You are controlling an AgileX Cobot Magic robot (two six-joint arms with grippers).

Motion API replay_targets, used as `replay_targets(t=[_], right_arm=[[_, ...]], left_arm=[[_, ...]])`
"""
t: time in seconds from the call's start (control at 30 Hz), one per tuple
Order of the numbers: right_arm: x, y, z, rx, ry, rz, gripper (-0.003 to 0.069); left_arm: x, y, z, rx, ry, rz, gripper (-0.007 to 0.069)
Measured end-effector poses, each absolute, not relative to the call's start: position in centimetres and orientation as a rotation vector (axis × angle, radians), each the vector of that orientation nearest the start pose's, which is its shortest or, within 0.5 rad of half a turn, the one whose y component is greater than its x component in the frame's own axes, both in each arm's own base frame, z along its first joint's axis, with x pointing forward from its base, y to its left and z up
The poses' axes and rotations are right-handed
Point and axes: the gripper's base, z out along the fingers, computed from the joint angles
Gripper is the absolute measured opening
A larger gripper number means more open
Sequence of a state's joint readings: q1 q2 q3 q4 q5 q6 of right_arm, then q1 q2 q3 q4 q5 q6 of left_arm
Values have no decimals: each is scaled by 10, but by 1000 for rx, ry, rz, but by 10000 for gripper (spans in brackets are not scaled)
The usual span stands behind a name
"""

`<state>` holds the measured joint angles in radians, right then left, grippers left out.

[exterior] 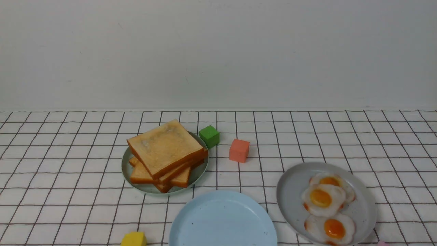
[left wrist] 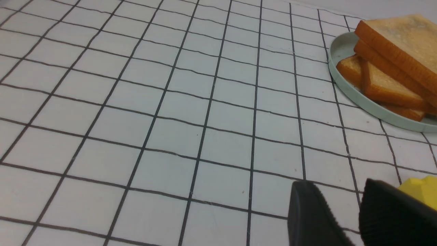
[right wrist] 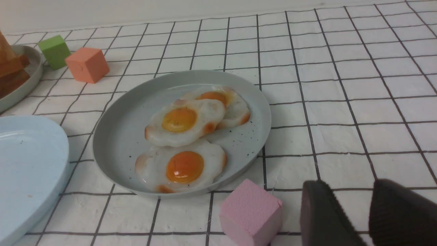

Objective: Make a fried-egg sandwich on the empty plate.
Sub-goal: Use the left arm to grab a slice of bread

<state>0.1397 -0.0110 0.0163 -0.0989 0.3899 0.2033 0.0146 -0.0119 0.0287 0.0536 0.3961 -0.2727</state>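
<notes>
The empty plate (exterior: 222, 218), pale sky-blue, sits at the front centre with nothing on it; its edge (right wrist: 27, 164) also shows in the right wrist view. A pile of toast slices (exterior: 165, 147) lies on a pale green plate (exterior: 127, 167) to its back left. Three fried eggs (exterior: 322, 198) lie on a grey speckled plate (exterior: 293, 191) to its right. No fried-egg sandwich is in view. My left gripper (left wrist: 338, 186) hovers open over bare cloth, well short of the toast (left wrist: 392, 51). My right gripper (right wrist: 346, 186) is open, near the eggs (right wrist: 181, 121). Neither arm shows in the front view.
A green cube (exterior: 209, 136) and an orange cube (exterior: 239, 150) stand behind the plates. A yellow cube (left wrist: 421, 191) sits just beyond my left fingers. A pink cube (right wrist: 251, 212) stands between my right gripper and the grey plate (right wrist: 116, 136). A checked cloth covers the table.
</notes>
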Motion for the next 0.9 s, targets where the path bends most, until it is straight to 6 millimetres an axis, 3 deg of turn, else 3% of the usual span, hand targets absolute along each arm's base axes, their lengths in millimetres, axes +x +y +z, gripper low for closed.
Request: replay_targets(t=[0.9], right_arm=[[52, 3, 174, -22, 1876, 103, 241]], left_arm=[[52, 3, 169, -239, 1883, -122, 238]])
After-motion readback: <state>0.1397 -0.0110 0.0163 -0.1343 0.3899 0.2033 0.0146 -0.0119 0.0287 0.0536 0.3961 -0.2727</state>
